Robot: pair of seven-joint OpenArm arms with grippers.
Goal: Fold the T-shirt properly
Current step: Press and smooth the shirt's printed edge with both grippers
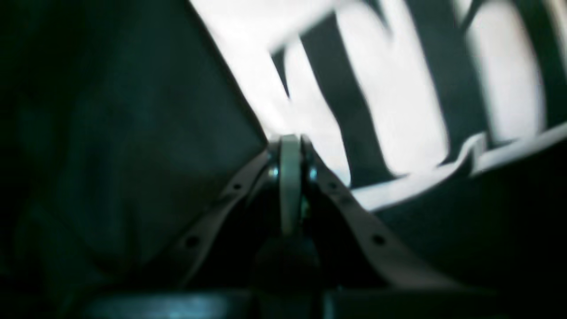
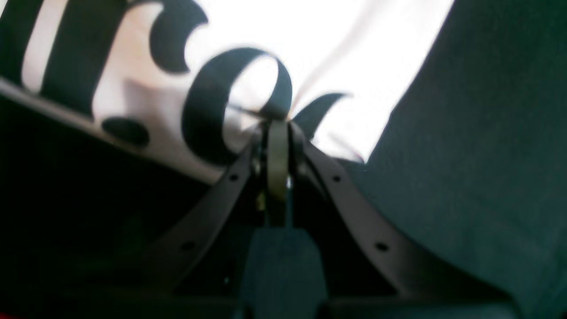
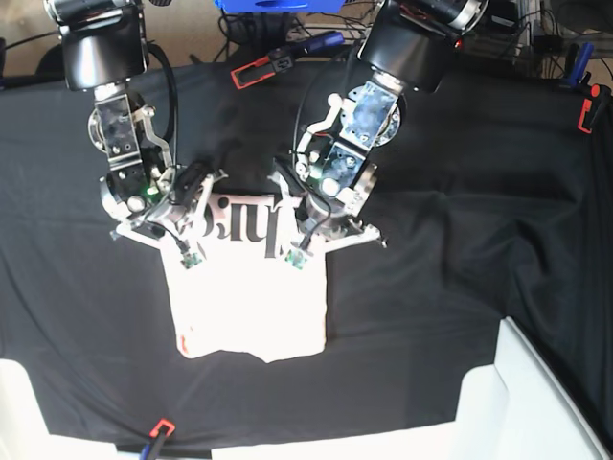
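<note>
Overhead, going from the left side of the base view to the right, the arm with the right wrist camera comes first. Its right tool (image 3: 192,257) is closed on the upper left corner of the T-shirt (image 3: 251,307), the jaws pressed together with pale pink cloth pinched between them. The right wrist view shows the same grip: the right tool (image 2: 278,126) meets the fabric right at the black lettering (image 2: 212,102), where a rounded letter curls just above the tips.

The T-shirt lies near the middle of the counter (image 3: 460,240), on the black cloth that covers it. Its upper edge is folded over so that the lettering (image 3: 244,216) shows along the top, between the two tools. Below that the plain pink body spreads flat toward the near edge, and its lower hem is uneven, with a small tab jutting down at the centre.

Further right, the left tool (image 3: 297,257) is likewise closed on the shirt, gripping the upper right corner of the folded part. In the left wrist view the left tool (image 1: 290,141) has its jaws shut tight at the fabric's edge, with blurred dark letter strokes (image 1: 354,119) across the pale T-shirt (image 1: 248,53) beyond it.

At the far right, white panels (image 3: 536,402) stand at the counter's near corner, well apart from the shirt.
</note>
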